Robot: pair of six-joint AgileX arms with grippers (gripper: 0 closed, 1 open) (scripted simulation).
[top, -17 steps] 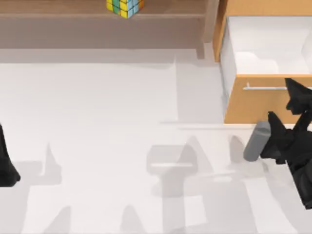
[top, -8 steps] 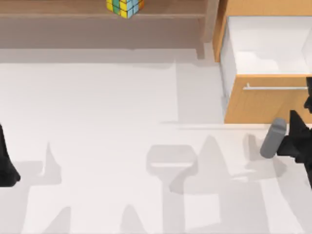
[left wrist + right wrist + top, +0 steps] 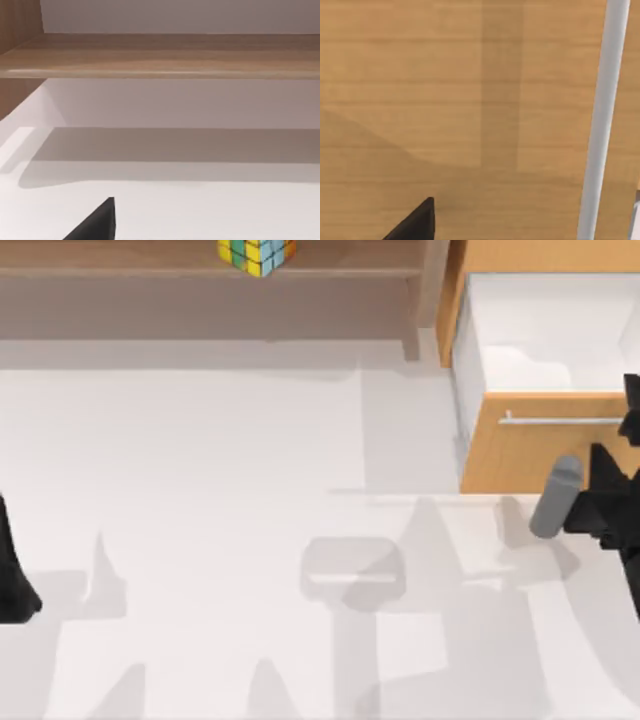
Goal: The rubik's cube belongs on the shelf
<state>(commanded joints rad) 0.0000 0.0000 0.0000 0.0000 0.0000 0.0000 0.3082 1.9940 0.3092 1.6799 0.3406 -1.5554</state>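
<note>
White surface [image 3: 200, 460], far edge: rubik's cube [image 3: 256, 254] resting on shelf [image 3: 120, 258]. Probably light, rigid, smooth; best pinching opposite flat faces. Right hand [image 3: 605, 510] nearing drawer cabinet [image 3: 520, 455], left hand [image 3: 12, 580] parking; finger states indiscernible.

The worktop [image 3: 220, 490] lay bare across the middle of the top view, open to any approach. The shelf [image 3: 150, 260] ran along the upper edge, its post [image 3: 432, 290] closing the right end. At the upper right, the pulled-out drawer [image 3: 545, 445] blocked the way, with the right arm [image 3: 610, 515] just beside its front. The left arm [image 3: 12, 575] sat at the left edge.
</note>
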